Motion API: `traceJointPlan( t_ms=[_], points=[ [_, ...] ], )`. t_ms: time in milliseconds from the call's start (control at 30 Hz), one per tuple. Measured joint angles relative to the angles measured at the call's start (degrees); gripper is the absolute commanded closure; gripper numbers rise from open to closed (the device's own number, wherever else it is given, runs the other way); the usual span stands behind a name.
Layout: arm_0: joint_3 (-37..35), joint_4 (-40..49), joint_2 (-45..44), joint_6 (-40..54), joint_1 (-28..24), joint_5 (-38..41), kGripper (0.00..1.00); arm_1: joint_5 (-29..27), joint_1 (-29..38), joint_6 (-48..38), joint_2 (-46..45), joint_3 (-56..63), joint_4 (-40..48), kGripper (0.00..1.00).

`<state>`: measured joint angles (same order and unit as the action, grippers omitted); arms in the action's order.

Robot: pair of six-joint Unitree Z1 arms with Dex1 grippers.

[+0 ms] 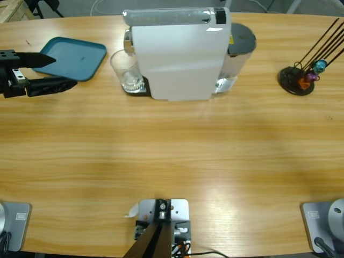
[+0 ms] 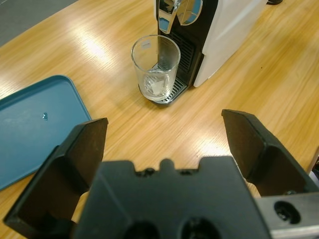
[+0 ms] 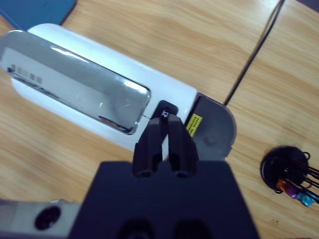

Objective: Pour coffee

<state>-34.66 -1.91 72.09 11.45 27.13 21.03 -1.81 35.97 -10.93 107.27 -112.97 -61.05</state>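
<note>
Left gripper (image 2: 164, 144) is wide open facing the glass (image 2: 155, 67) on the coffee machine's (image 1: 180, 54) drip tray, only clear ice visible inside, so a sloppy grab could tip it.

Matte black wedge-jawed end effector (image 2: 164, 149)

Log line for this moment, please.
left gripper: open, facing glass on machine drip tray | right gripper: shut above machine button | tray: bare
</note>
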Motion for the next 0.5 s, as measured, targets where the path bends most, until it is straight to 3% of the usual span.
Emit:
traceJointPlan(
  t_ms=[500],
  points=[
    [0.0, -0.9, 0.7, 0.0, 0.0, 0.2, 0.000, -0.9, 0.0, 0.2, 1.8, 0.0, 0.1, 1.000]
  ],
)
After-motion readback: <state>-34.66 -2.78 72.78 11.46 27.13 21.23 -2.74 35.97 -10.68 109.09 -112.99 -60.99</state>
